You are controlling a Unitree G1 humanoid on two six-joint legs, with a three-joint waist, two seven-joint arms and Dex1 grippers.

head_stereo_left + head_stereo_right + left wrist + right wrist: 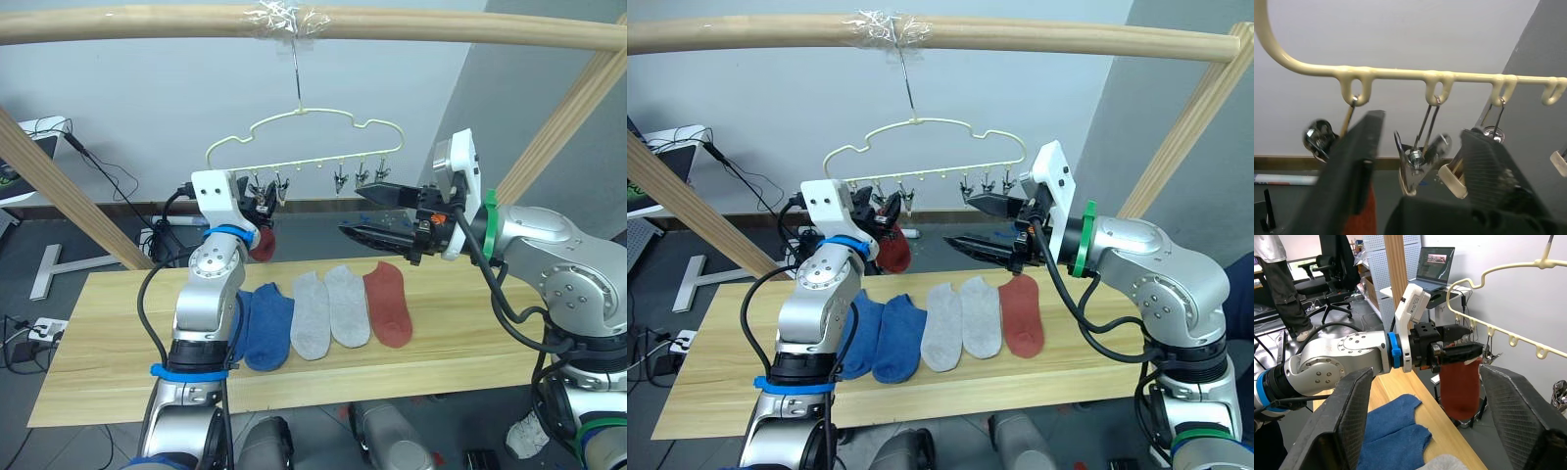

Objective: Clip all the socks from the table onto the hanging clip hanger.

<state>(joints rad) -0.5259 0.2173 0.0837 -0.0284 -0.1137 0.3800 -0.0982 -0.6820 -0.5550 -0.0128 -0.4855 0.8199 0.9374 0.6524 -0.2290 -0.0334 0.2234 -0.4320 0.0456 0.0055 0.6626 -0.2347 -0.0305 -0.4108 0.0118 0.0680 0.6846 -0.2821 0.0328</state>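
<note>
The pale-yellow clip hanger hangs by its hook from the top pole. My left gripper is raised to its leftmost clips, fingers apart, with one clip between them. A rust red sock hangs right under one finger; I cannot tell whether a clip grips it. My right gripper is open and holds nothing, level with the hanger's right clips. On the table lie two blue socks, two grey socks and one rust red sock in a row.
A wooden pole spans the top, with slanted poles at both sides. Beyond the table, the right wrist view shows a laptop, office chairs and a person's legs. Cables and a power strip lie on the floor.
</note>
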